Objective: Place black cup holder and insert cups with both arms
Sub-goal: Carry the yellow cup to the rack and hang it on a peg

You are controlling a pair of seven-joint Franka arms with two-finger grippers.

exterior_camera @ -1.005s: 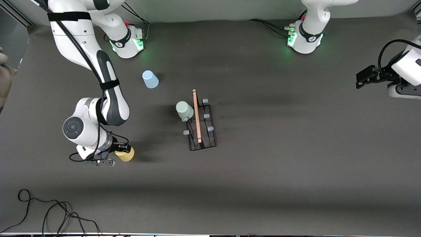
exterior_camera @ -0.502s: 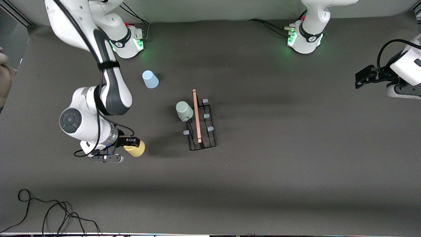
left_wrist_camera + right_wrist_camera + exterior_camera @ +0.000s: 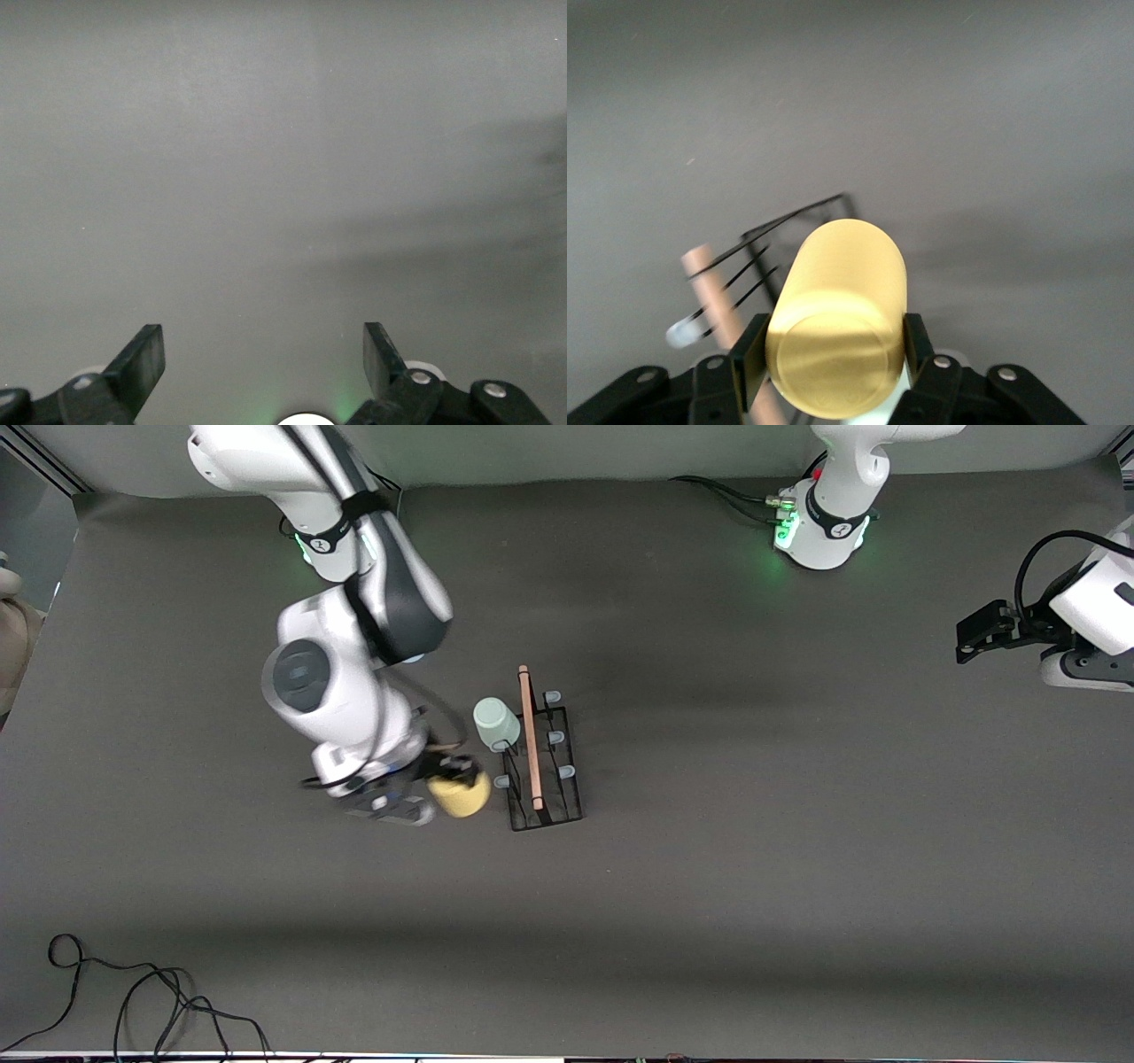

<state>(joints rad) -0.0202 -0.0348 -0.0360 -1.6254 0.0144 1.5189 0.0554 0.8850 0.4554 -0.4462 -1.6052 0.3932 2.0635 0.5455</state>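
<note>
In the left half of the frame the right end effector (image 3: 440,775) is clamped on the yellow cup (image 3: 460,794), hanging over the table (image 3: 709,886) just beside the black cup holder (image 3: 542,760). The risk is a missed peg: the free peg (image 3: 501,781) is thin, so a cup mouth tilted or off line could catch the wire frame and shove the light rack aside. At centre frame the pale green cup (image 3: 496,722) already sits on a neighbouring peg, close enough to be knocked by the wrist. The blue cup is hidden, probably under the arm. At the right edge of the frame the left end effector (image 3: 966,636) waits, its fingers spread and empty, well apart from the rack.
</note>
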